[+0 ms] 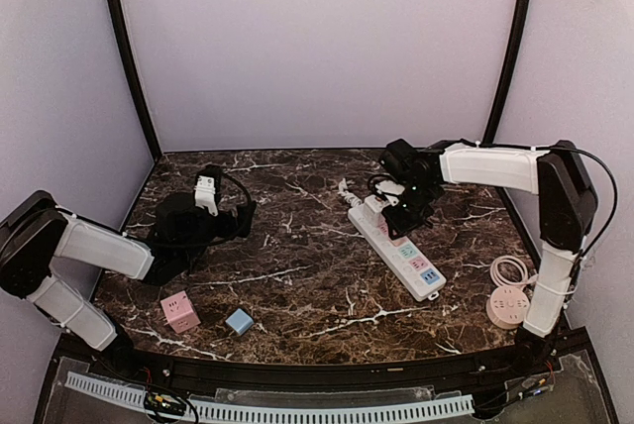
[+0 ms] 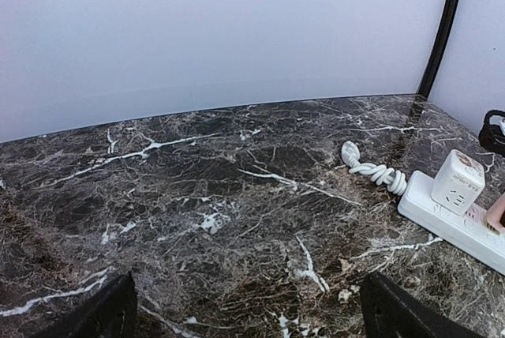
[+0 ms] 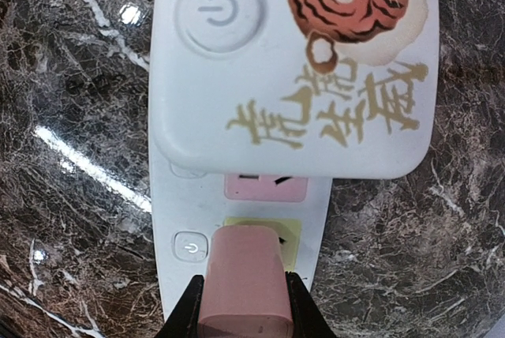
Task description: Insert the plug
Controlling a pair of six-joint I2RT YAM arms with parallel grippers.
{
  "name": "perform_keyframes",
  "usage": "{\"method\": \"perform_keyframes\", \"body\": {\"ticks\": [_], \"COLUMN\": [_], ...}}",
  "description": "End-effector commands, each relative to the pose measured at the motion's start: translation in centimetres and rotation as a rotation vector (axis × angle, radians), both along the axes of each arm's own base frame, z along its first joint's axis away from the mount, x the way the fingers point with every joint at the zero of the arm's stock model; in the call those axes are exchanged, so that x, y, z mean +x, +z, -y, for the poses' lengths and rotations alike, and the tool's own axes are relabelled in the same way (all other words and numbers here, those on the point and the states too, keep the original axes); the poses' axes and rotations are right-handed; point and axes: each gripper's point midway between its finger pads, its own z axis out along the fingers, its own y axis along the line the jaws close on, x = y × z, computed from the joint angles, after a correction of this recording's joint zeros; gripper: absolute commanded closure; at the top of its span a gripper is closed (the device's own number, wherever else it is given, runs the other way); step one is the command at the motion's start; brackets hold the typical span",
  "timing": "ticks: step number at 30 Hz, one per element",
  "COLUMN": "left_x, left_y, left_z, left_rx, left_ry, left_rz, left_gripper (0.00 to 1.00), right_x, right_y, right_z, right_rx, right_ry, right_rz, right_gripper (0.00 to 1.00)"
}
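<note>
Plug: a pink rounded block plug (image 3: 241, 279) is clamped between the black fingers of the right gripper (image 3: 243, 310), at bottom centre of the right wrist view.
Axis: its length is set up-and-down in the frame, with the far end at the yellow socket panel (image 3: 290, 231) of the long white power strip (image 3: 185, 212); the prongs are hidden.
Obstruction: a white tiger-printed cube adapter (image 3: 292, 61) is seated just above.
Left gripper (image 2: 248, 318): spread wide, nothing held.
Elsewhere: a pink cube socket (image 1: 179, 311) and a small blue cube (image 1: 238, 321) are seen at lower left of the top view.

Left pincer (image 2: 248, 294) gapes wide; right pincer (image 3: 243, 300) clamped.
</note>
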Motion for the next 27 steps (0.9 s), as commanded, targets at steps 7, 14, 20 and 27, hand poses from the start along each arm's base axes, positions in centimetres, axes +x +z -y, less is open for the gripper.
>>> {"method": "perform_keyframes", "body": {"ticks": [7,14,20,27], "left_x": [-0.3,-0.2,-0.2,-0.2], "left_y": [0.8,0.7,0.5,0.5], "left_z": [-0.4,-0.3,-0.3,-0.2], "left_rx": [-0.017,-0.014,-0.011,-0.010], "left_ry": [-0.001,-0.001,-0.001,-0.003], "left_rz": [0.022,0.019,0.016,0.015], "left_gripper": [0.01,0.01,0.01,0.01], "right_x": [0.4,0.1,0.0,-0.3], "right_y": [-5.1,-6.5,-5.9,-6.5], "right_z": [1.5,1.0,0.4,0.6], "right_rx": [-0.117,-0.159,-0.128,-0.137], "right_ry": [-0.053,0.017,0.033,0.003], "right_rz": [-0.038,-0.060,-0.059,-0.074], "right_gripper": [1.00,1.00,1.00,0.99]}}
